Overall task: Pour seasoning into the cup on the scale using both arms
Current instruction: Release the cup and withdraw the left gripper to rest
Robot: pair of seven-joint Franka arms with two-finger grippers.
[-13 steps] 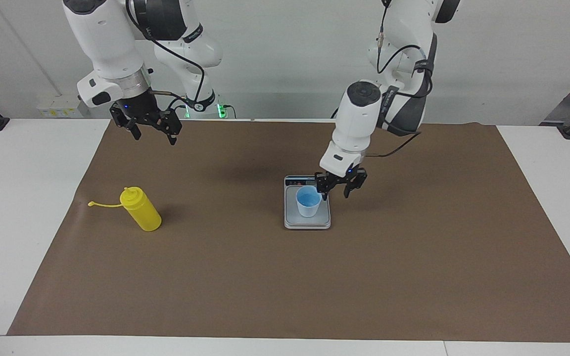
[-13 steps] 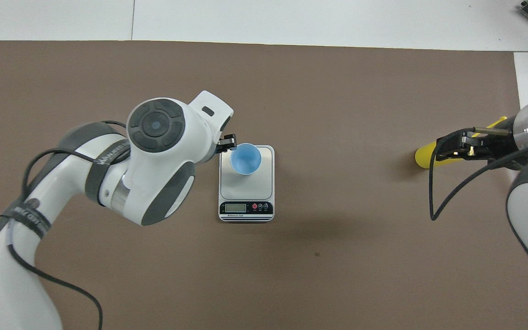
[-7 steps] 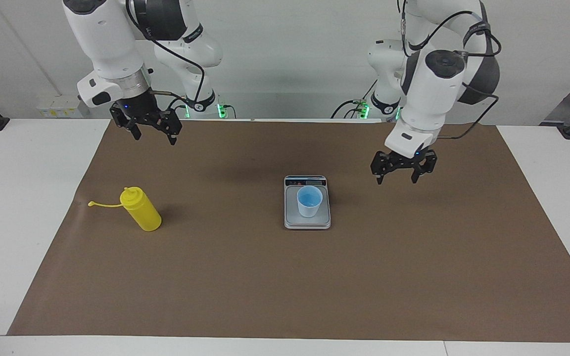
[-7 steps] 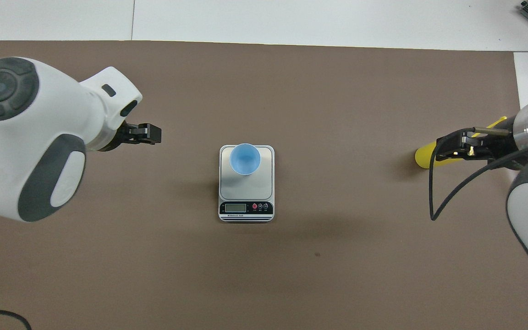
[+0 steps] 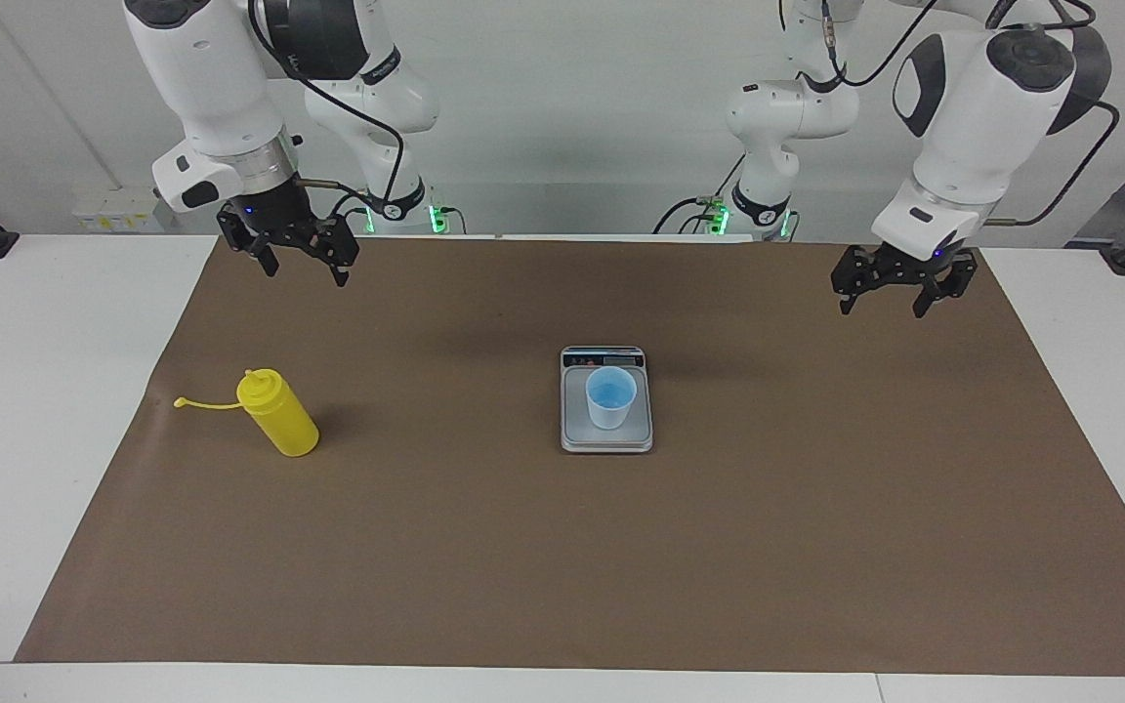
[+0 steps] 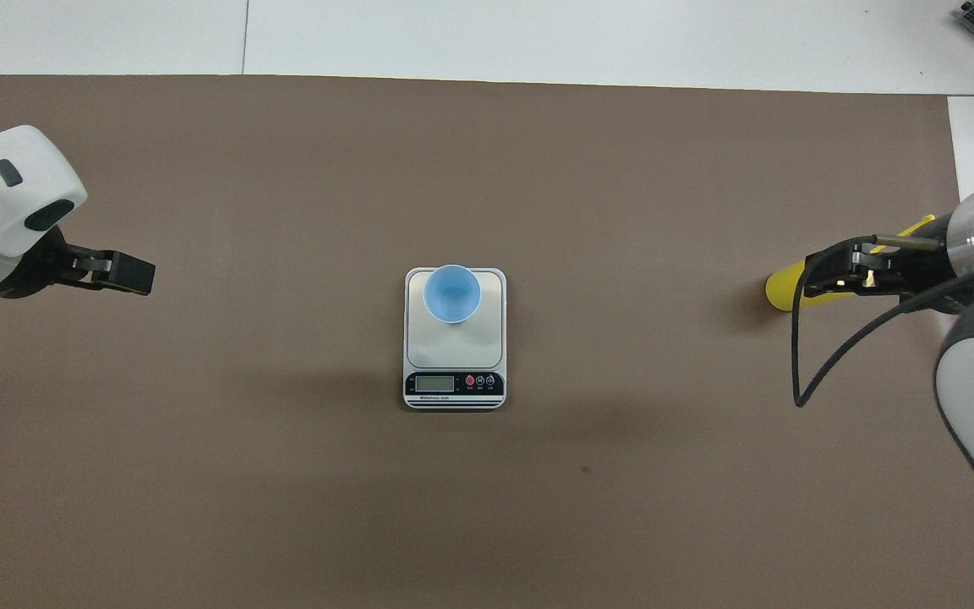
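The yellow squeeze bottle stands below the right gripper, apart from it; a careless descent could tip it. Both the right gripper and the left gripper hang spread, holding nothing. Between them, the pale blue cup sits on the kitchen scale.

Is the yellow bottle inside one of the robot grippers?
No, the yellow bottle stands by itself on the brown mat, and the right gripper hangs open in the air above it.
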